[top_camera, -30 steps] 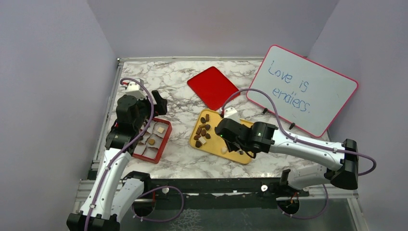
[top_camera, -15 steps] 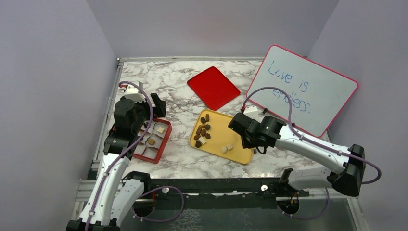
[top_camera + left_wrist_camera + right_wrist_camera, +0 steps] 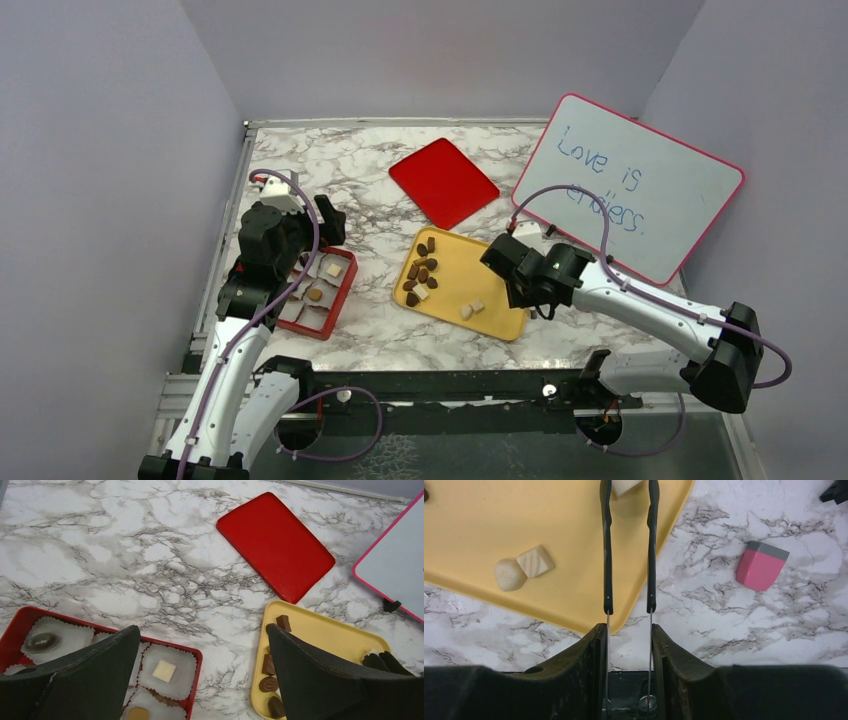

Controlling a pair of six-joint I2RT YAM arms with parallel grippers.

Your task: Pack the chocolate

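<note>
Right hand point(image 3: 629, 490): we are seeing its two thin fingers point(image 3: 607, 555) standing part open above a cream-white chocolate block point(image 3: 625, 486), gripping nothing. The hand is hanging above the edge of the flat yellow plastic tray point(image 3: 524, 520), clear of it.

Below that hand and off to one side of the fingers, two more cream-white chocolates point(image 3: 521, 567) are lying on the tray, touching each other. On the other side of the fingers, a pink eraser with a grey top point(image 3: 761, 565) is sitting on the white marble table point(image 3: 724, 620).

A cluster of dark brown chocolates point(image 3: 420, 272) is resting at the tray end far from the right hand.

Left hand point(image 3: 202, 630): its fingers are standing spread wide, gripping nothing. It is hovering by the far rim of the red box with white paper cups point(image 3: 165, 643). Under it, the cups are holding a dark oval chocolate point(image 3: 41, 641), a cream square chocolate point(image 3: 164, 670) and a tan chocolate point(image 3: 137, 714).

Beyond the left hand, a flat red rectangular lid point(image 3: 275, 545) is lying on the table, and a pink-framed whiteboard point(image 3: 630, 185) is standing past it.
</note>
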